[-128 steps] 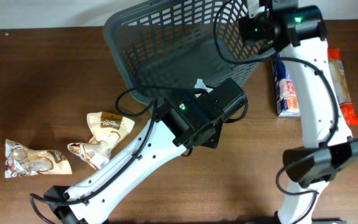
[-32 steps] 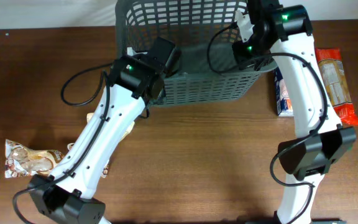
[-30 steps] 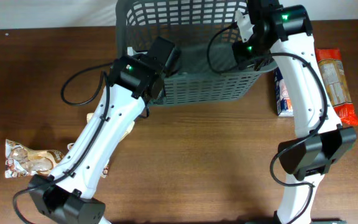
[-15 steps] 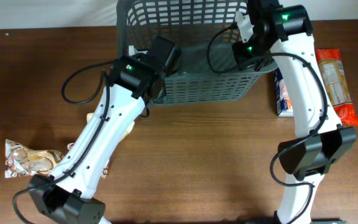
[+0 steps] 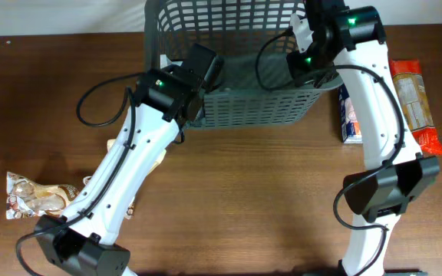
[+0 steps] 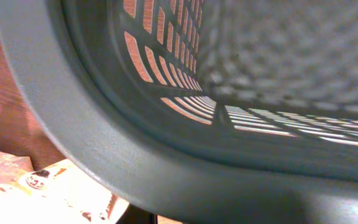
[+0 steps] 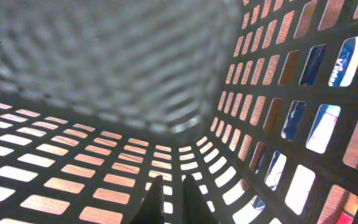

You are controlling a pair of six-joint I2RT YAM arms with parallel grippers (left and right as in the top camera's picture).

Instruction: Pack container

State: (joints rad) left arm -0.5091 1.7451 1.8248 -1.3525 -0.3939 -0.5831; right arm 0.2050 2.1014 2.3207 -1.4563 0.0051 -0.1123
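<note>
The left gripper (image 5: 202, 67) has its jaws closed at the near-left rim of the dark grey lattice basket (image 5: 244, 109); a grip cannot be confirmed. The right gripper (image 7: 169, 200) has its jaws closed inside the basket, beside the right wall. The basket stands at the far edge of the table (image 5: 267, 199).

table (image 5: 267, 215): dark brown wood, grain running left to right
brown snack packet (image 5: 41, 195): lies flat near the left edge of the table; crinkled, with round brown pieces printed on it
beige packet (image 5: 158, 159): just right of the brown one, only parts showing; the left wrist view shows a corner of it (image 6: 42, 190) with brown print
blue and white carton (image 5: 350, 115): lies flat at the right, long side pointing away from the viewer
orange-red biscuit packet (image 5: 414, 100): near the right edge, just beside the carton and parallel to it; pale biscuits show through a clear middle panel
</note>
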